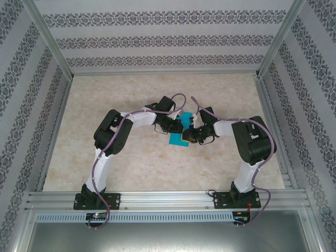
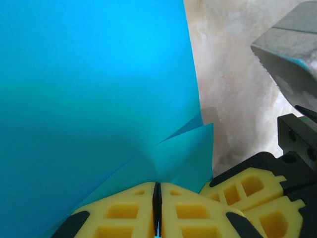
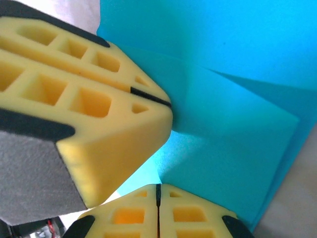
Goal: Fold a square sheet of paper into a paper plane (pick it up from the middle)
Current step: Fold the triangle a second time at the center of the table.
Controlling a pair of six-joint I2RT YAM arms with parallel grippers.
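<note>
Pinching the paper (image 1: 174, 139) from both sides, the two grippers meet nose to nose at mid-table. Left gripper (image 2: 156, 208): yellow fingers pressed together on a paper edge. Right gripper (image 3: 158, 214): fingers likewise clamped on the paper, just beside the left one. Paper partly folded, layers overlapping along slanted creases, above the pale marbled table (image 1: 131, 163).

The right pincer (image 3: 158, 194) and the left pincer (image 3: 159, 99) each pinch the creased teal sheet of paper (image 3: 237, 59).
</note>
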